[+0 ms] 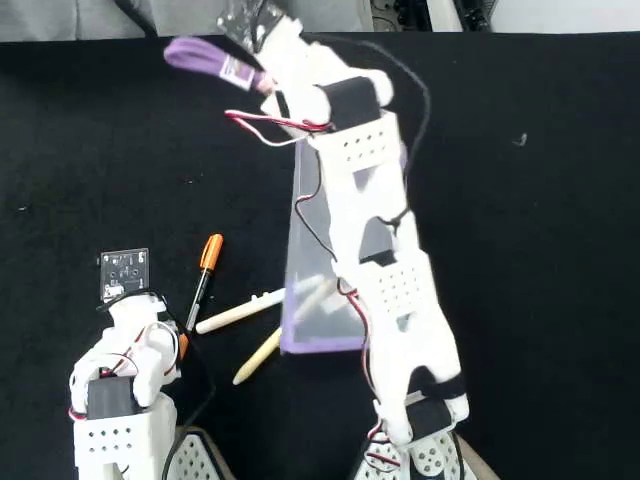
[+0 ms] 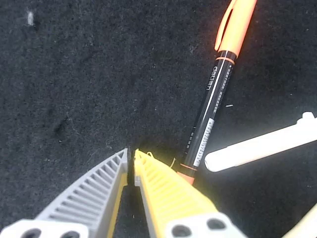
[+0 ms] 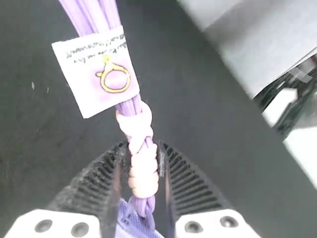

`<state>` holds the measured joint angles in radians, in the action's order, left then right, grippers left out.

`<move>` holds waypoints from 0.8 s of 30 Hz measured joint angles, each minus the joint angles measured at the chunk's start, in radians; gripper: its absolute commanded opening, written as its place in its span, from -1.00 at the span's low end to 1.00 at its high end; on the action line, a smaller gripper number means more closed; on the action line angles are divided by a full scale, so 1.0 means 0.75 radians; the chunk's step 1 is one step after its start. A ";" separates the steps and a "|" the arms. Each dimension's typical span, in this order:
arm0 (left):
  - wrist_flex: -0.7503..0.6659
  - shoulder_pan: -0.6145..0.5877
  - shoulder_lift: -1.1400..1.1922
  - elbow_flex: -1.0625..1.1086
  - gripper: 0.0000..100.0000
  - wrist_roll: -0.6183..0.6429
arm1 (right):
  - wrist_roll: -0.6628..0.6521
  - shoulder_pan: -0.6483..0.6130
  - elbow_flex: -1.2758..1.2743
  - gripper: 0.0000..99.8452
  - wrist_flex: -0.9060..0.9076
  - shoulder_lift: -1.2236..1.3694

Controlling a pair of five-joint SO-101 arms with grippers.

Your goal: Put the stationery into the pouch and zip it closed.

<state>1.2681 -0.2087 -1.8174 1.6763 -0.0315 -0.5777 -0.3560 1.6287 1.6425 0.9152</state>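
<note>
Right fingers [image 3: 190, 188] clamped on purple cord [image 3: 141, 163] of pouch [image 1: 305, 260], upper centre. Left fingers [image 2: 163, 193] pressed together, empty, lower left beside orange pen [image 1: 207, 270]; white pen [image 1: 240, 312] and cream pen [image 1: 258, 357] left of pouch.

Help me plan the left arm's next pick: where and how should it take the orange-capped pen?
Probably the black barrel of the orange-capped pen, just below the cap, coming straight down with the left claw opened across it. The pen lies flat on the table, and its other end is crowded by the white pen.
</note>
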 measured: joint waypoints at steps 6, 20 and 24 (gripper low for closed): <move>0.000 0.000 0.000 0.000 -0.94 0.000 | 0.000 0.000 0.000 -0.98 -0.043 -0.231; 0.000 0.000 0.000 0.000 -0.94 0.000 | 0.000 0.000 0.002 -0.98 -0.307 -0.317; 0.000 0.000 0.000 0.000 -0.94 0.000 | 0.002 0.002 0.010 -0.98 -0.190 -0.272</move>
<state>1.2681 -0.2087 -1.8174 1.6763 -0.0315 -0.5762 -0.3544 1.6364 1.4998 0.7112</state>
